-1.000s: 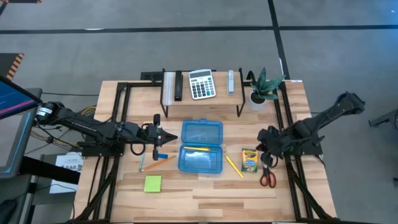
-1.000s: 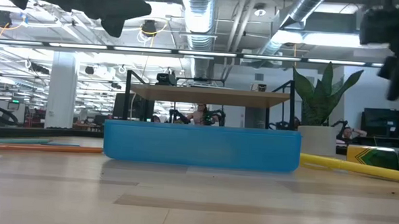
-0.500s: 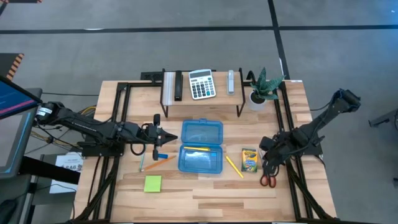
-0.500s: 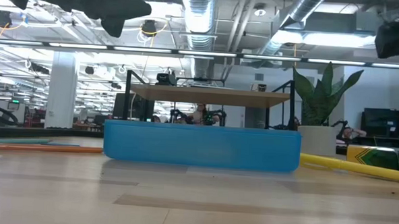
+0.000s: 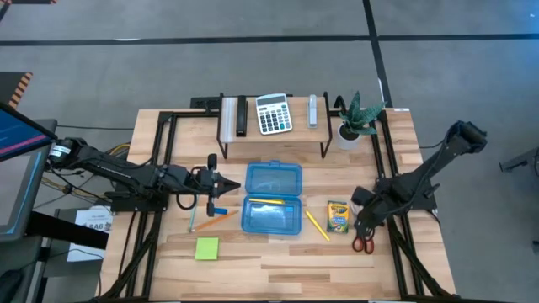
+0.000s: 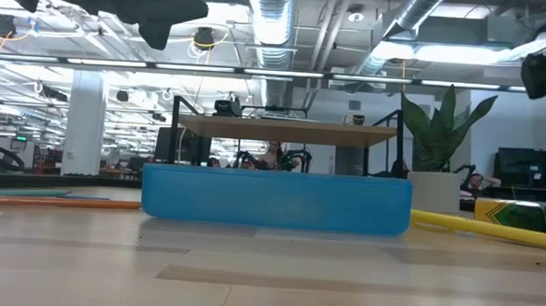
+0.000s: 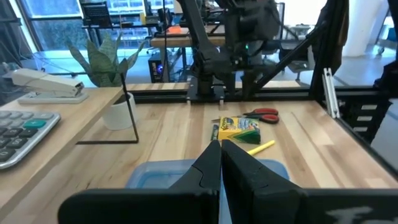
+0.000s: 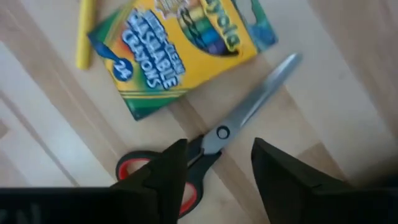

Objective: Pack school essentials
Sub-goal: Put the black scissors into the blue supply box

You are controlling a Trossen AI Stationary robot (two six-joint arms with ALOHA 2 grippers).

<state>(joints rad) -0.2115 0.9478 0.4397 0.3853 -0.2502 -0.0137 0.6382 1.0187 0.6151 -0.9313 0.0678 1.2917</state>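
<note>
Counts, high view: 1 blue pencil case (image 5: 272, 198), lid open, centre of the table (image 5: 278, 252). 1 yellow pencil lies inside the case's near half (image 5: 266, 201), 1 more yellow pencil (image 5: 317, 225) lies on the wood between the case and the crayon box (image 5: 338, 216). 1 orange pencil (image 5: 216, 219) and 1 green pencil (image 5: 193, 220) sit left of the case, with 1 blue eraser (image 5: 219, 209) just beside them. 1 lime sticky-note pad (image 5: 207, 248) is near the front left. 1 pair of red-handled scissors (image 5: 363, 241) lies right of the crayon box. On the rear shelf (image 5: 274, 135): 1 calculator (image 5: 273, 114), 1 stapler (image 5: 312, 110). 1 potted plant (image 5: 352, 118) stands beside the shelf.

Right gripper (image 5: 364, 220) hangs directly over the scissors, fingers spread apart, nothing between them. Left gripper (image 5: 221, 188) hovers left of the case above the eraser, fingers pressed together, empty.

View differences: the right wrist view alone shows the scissors (image 8: 217, 149) closed, blades pointing past the crayon box (image 8: 180, 50), handles under the spread fingers (image 8: 168, 171), apart from the box. The left wrist view shows the closed fingers (image 7: 219, 163) aimed over the case (image 7: 155, 174) toward the crayon box (image 7: 237, 127) and scissors (image 7: 261, 114). The low view shows the case (image 6: 276, 199) side-on, hiding its contents; the yellow pencil (image 6: 491, 229) and crayon box (image 6: 520, 214) appear at the right.
</note>
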